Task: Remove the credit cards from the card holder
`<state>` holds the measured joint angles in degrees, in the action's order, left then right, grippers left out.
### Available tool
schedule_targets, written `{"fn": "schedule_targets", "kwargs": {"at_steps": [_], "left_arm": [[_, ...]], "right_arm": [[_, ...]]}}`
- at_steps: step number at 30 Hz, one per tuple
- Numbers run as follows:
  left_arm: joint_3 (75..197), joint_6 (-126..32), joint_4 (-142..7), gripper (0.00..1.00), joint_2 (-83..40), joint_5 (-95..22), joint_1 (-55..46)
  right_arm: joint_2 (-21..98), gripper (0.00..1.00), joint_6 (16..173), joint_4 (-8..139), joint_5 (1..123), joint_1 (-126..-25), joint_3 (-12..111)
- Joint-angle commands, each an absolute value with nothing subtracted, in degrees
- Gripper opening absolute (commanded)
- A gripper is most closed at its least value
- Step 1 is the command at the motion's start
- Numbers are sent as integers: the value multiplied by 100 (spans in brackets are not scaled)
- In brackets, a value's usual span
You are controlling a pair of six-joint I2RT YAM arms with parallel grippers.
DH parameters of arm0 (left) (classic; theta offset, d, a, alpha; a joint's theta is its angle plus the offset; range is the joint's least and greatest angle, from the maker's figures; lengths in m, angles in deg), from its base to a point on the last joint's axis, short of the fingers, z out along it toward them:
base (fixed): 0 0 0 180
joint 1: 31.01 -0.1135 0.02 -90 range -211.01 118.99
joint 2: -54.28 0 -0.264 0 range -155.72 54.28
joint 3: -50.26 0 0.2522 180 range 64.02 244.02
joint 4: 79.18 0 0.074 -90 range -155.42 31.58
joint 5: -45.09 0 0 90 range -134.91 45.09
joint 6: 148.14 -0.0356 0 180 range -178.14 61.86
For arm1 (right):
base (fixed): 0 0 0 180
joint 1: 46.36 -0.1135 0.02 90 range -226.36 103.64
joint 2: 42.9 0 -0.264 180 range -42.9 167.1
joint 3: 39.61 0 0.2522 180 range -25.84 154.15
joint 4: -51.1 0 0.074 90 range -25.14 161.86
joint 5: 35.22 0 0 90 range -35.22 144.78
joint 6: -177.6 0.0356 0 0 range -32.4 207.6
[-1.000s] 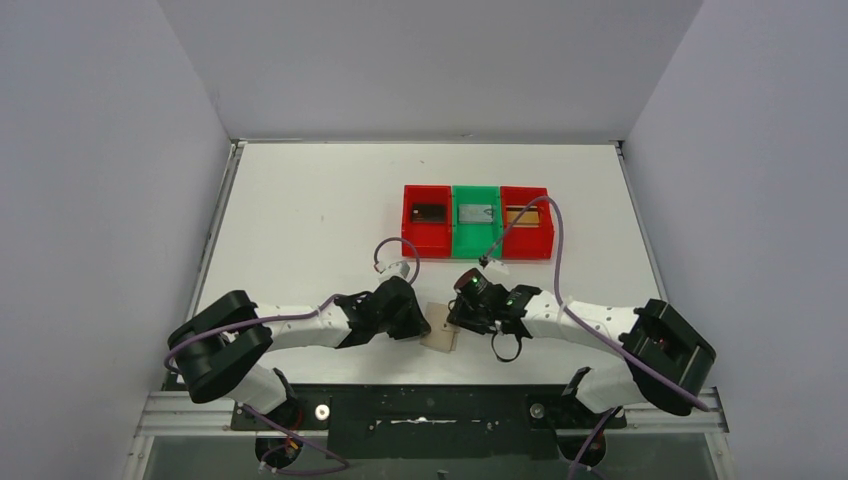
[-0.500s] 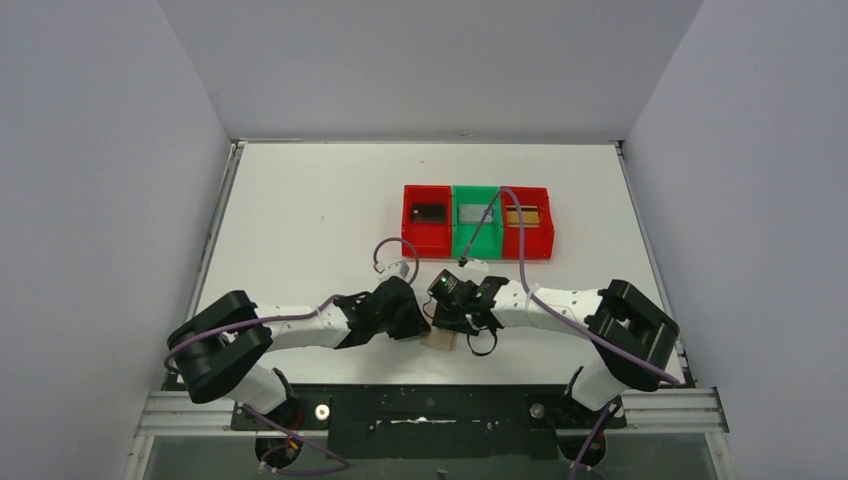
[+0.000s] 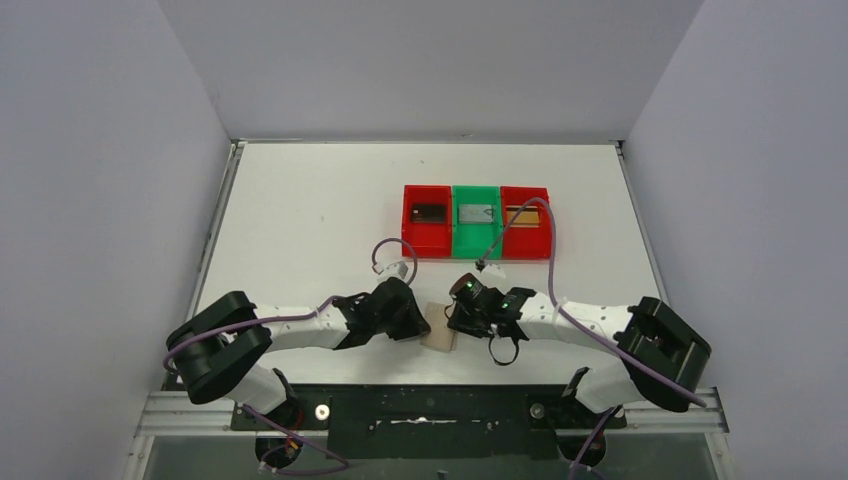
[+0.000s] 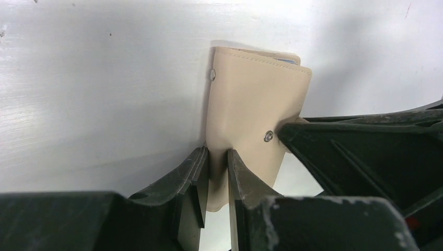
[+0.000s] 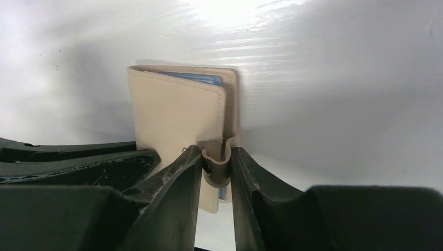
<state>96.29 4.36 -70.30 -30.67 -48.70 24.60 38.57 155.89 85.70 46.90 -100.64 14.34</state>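
The tan card holder (image 3: 438, 338) lies near the table's front edge between both grippers, its flaps slightly apart. In the left wrist view the card holder (image 4: 251, 99) shows two metal snaps, and my left gripper (image 4: 218, 156) is shut on its near edge. In the right wrist view my right gripper (image 5: 216, 157) is shut on the holder's closure tab (image 5: 217, 171). A pale blue inner edge (image 5: 190, 78) peeks out at the holder's top. No credit card shows inside the holder. From above, my left gripper (image 3: 422, 325) is at the holder's left and my right gripper (image 3: 456, 320) at its right.
A row of three trays stands behind: a red tray (image 3: 409, 222) with a dark card, a green tray (image 3: 476, 244) with a grey card, a red tray (image 3: 547, 222) with a tan card. Purple cables loop over both arms.
My right gripper moved left onto the card holder, then drew back a little to the right with the tab between its fingers. The left arm has stayed put.
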Motion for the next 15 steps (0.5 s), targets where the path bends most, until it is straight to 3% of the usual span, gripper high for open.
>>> {"fn": "schedule_targets", "kwargs": {"at_steps": [1,3,6,9,13,15], "left_arm": [[9472,378,-6696,0,-3080,-4983,2418],[9470,380,-6684,0,-3064,-4992,2414],[9476,337,-6727,0,-3067,-4937,2410],[9524,282,-6736,0,-3084,-4915,2411],[9608,218,-6657,1,-2985,-4971,2418],[9622,195,-6644,7,-2900,-4995,2418]], "right_arm": [[3328,1,15549,7815,5084,-9763,1004],[3192,6,15487,7723,5194,-9630,873],[3124,32,15283,7956,5074,-9591,1028],[3143,48,15241,8389,4798,-9649,1252],[3211,57,15183,8751,4565,-9744,1467],[3273,59,15187,8956,4415,-9845,1594]]}}
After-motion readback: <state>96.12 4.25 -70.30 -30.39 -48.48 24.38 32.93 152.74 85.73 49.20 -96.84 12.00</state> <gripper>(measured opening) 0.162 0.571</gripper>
